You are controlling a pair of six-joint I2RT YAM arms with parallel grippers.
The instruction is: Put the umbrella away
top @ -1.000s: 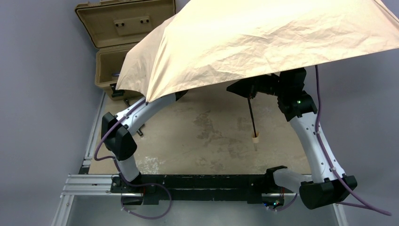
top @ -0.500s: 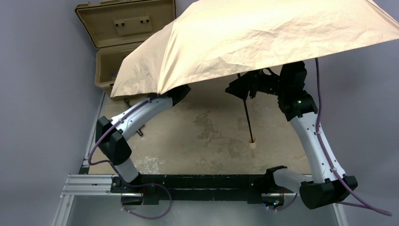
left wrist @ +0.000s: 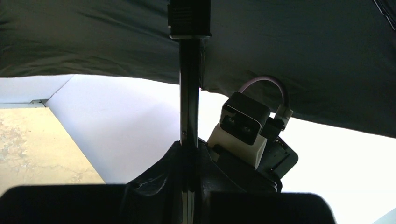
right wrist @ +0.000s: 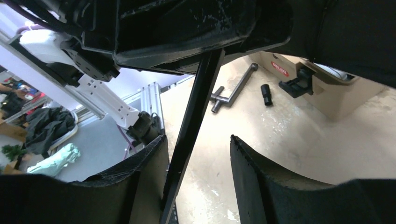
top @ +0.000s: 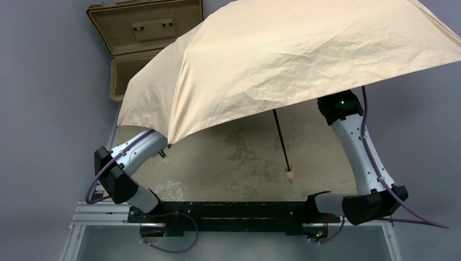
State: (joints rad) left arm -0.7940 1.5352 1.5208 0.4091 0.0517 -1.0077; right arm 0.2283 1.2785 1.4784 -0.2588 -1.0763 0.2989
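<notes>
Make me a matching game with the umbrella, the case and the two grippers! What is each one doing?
Things:
1 umbrella
2 hard case
3 left gripper
4 right gripper

States:
A lid up
B jaws apart, shaft between them
C spread wide
D shut on the shaft

Pairs: 1-C, 2-A, 3-D, 4-B

Your left arm (top: 128,163) folds low at the elbow with its gripper (left wrist: 187,200) clamped on the umbrella (left wrist: 189,93), while your right arm (top: 361,155) rises steeply, its gripper (right wrist: 196,137) facing the left one, jaws parted
</notes>
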